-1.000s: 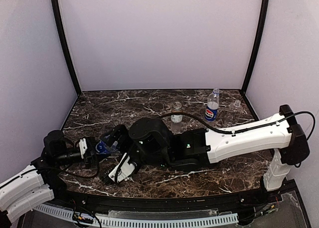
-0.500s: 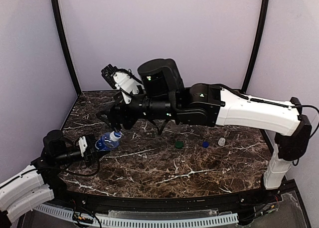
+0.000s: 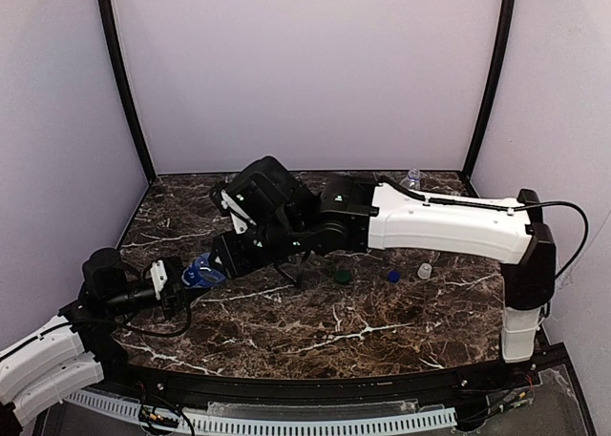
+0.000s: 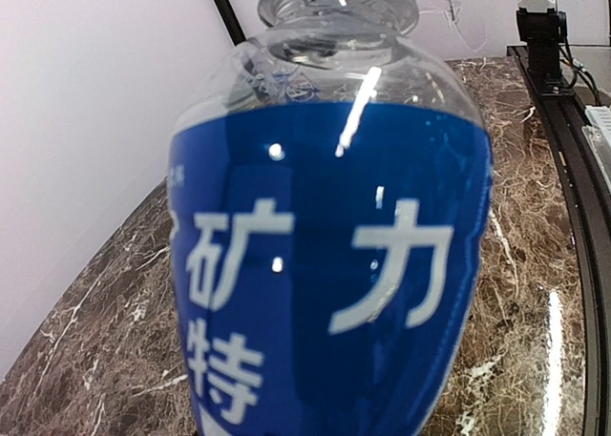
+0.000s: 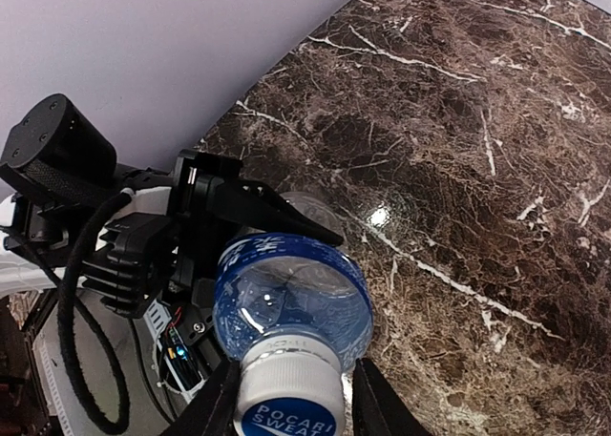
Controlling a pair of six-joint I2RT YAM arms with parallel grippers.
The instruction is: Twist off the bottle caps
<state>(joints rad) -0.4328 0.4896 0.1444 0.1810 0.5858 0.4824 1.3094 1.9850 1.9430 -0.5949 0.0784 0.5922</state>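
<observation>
A clear bottle with a blue label [image 3: 199, 272] lies tilted above the table at the left, its label [image 4: 325, 264] filling the left wrist view. My left gripper [image 3: 181, 281] is shut on its body, and its black fingers [image 5: 267, 207] clasp it from behind. The bottle cap [image 5: 286, 398] has white sides and a blue printed top. My right gripper [image 5: 298, 379] is shut on that cap, one finger on each side. From above, the right gripper [image 3: 212, 261] sits at the bottle's neck.
A green cap [image 3: 342, 277], a blue cap [image 3: 392, 276] and a white cap [image 3: 425, 271] lie loose on the marble table [image 3: 315, 331]. The top of another bottle [image 3: 410, 178] shows behind the right arm at the back wall.
The right arm has turned and moved onto the bottle's neck, and its jaws have closed in around the cap. The left arm has held still with the bottle.
</observation>
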